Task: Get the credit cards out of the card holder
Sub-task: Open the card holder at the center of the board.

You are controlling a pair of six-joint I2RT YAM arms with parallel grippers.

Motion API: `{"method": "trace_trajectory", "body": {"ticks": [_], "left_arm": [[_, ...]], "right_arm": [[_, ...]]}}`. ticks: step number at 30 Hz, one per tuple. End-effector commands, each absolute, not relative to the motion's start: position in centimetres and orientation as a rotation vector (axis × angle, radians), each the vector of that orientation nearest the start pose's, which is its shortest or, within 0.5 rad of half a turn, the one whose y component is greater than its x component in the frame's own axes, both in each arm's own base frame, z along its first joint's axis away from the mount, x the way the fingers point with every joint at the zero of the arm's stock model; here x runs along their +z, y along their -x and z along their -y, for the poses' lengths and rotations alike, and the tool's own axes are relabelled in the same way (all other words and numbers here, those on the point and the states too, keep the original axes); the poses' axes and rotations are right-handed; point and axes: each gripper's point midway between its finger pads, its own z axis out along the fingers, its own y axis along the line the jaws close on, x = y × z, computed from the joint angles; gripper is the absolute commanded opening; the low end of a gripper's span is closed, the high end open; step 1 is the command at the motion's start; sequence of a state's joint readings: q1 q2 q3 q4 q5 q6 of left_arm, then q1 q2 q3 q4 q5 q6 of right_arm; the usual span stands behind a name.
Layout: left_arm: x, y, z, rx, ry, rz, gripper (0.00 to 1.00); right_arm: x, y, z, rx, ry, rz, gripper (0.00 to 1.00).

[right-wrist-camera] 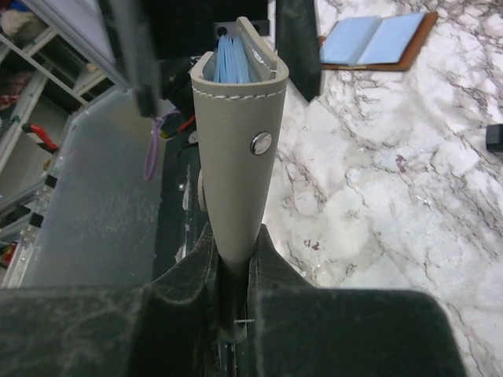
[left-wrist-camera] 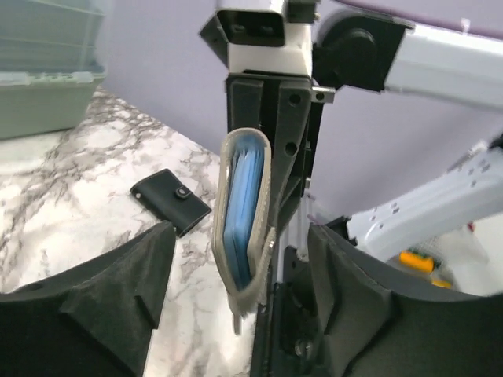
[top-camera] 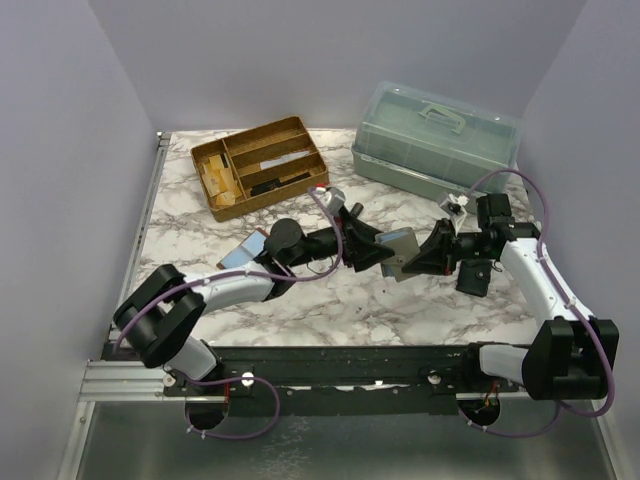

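The credit cards [left-wrist-camera: 240, 206] are a stack of thin, smooth, light-blue rectangles. They sit inside the card holder [right-wrist-camera: 236, 157], which is lifted off the table in the centre of the top view, between the two arms. Only the cards' edges show at the holder's open mouth [right-wrist-camera: 232, 55].

The holder is a folded sleeve of pale grey, leather-like material with white stitching along the rim and one small metal snap stud. It looks soft enough to flex.

The right gripper [right-wrist-camera: 233, 247] is clamped on the closed end of the holder. The long axis of the holder runs from that grip straight toward the left gripper [left-wrist-camera: 242, 236], mouth first. The left gripper's broad black fingers [left-wrist-camera: 126, 275] stand apart on either side of the mouth and touch neither face.

The left gripper is therefore the nearer one to the card edges. Any pull would probably have to run along that axis, away from the right gripper.

Further out on the marble-patterned table [top-camera: 300, 310]:
- a brown wallet [right-wrist-camera: 377, 39] lies open at the upper right of the right wrist view
- a small black holder [left-wrist-camera: 171, 200] lies flat
- a wooden tray [top-camera: 260, 165] and a translucent plastic toolbox [top-camera: 435, 140] sit along the far edge
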State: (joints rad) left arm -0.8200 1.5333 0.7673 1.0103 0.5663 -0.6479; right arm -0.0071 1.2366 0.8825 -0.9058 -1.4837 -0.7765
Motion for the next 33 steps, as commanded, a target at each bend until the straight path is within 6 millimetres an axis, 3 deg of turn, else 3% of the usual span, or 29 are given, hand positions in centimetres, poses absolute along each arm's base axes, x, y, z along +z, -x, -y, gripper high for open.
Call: {"method": "trace_trajectory", "body": {"ticks": [1,3,7,9,12,19,28,33], "left_arm": [[29.4,-24.1,35.3,-1.405,-0.314,-1.371,0.83],[29.3,-24.0,33.2,-1.386,-0.194,-1.387,0.96],[29.0,-22.5,31.2,-1.444,-0.064,-1.423,0.99],[28.8,-21.6,31.6,-1.449,-0.059,-1.468,0.99],[26.8,-20.9,32.8,-1.314,-0.06,-1.643,0.98],[23.9,-21.1,34.6,-1.011,0.145,-1.864,0.93],[22.8,-21.8,36.8,-0.742,0.313,-1.977,0.97],[23.0,-22.1,38.3,-0.727,0.321,-1.991,0.99]], "right_arm": [[21.4,-20.5,-16.8,1.344,0.999,-1.661,0.0],[21.0,-21.0,-16.6,1.301,0.993,-1.684,0.0],[20.2,-21.9,-16.2,1.234,0.977,-1.739,0.0],[19.8,-22.4,-16.0,1.212,0.962,-1.768,0.0],[19.0,-23.1,-15.6,1.164,0.937,-1.816,0.0],[18.2,-24.0,-15.1,1.097,0.91,-1.861,0.0],[17.9,-24.2,-15.0,1.08,0.901,-1.879,0.0],[17.9,-24.2,-14.9,1.077,0.901,-1.881,0.0]]}}
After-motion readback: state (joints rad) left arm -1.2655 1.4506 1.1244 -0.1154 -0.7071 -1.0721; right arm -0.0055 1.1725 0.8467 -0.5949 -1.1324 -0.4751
